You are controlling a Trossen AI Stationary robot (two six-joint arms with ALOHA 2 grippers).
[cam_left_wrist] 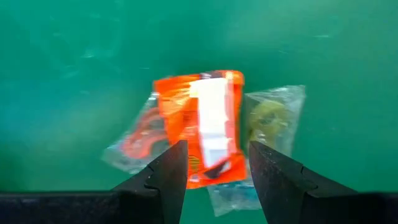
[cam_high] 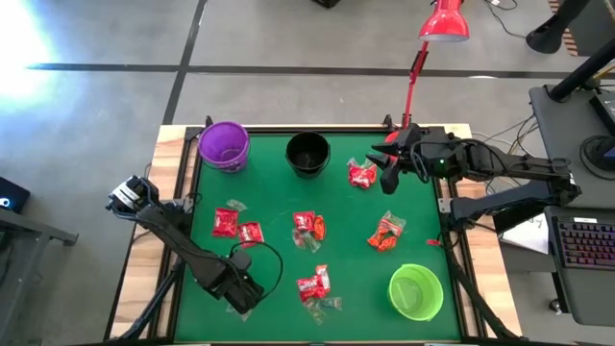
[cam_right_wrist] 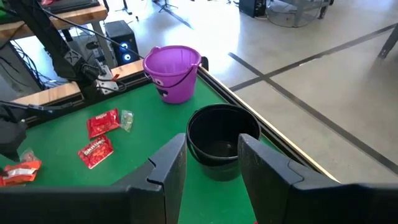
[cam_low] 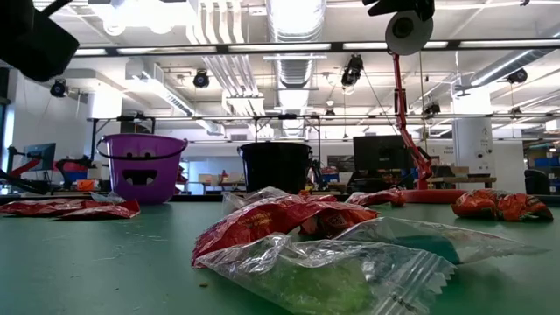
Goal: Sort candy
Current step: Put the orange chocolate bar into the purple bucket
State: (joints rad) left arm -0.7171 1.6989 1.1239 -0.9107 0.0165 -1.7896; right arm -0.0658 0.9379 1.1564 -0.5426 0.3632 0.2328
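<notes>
Candy lies scattered on the green mat: red packs at the left (cam_high: 225, 222), in the middle (cam_high: 308, 227), at the right (cam_high: 386, 234) and near the front (cam_high: 314, 284). My left gripper (cam_high: 238, 288) hovers low at the front left, open. In the left wrist view its fingers (cam_left_wrist: 168, 177) frame an orange-red candy (cam_left_wrist: 202, 127) with clear-wrapped sweets (cam_left_wrist: 270, 118) beside it on the mat. My right gripper (cam_high: 387, 179) hangs open at the back right, next to a red candy (cam_high: 362, 175), empty. Its fingers (cam_right_wrist: 168, 171) point toward the black bowl (cam_right_wrist: 214, 112).
A purple bowl (cam_high: 204, 144) and a black bowl (cam_high: 307, 171) stand along the back edge, and a green bowl (cam_high: 394, 288) sits at the front right. A red lamp stand (cam_high: 413, 77) rises at the back right. Wooden borders (cam_high: 168, 192) frame the mat.
</notes>
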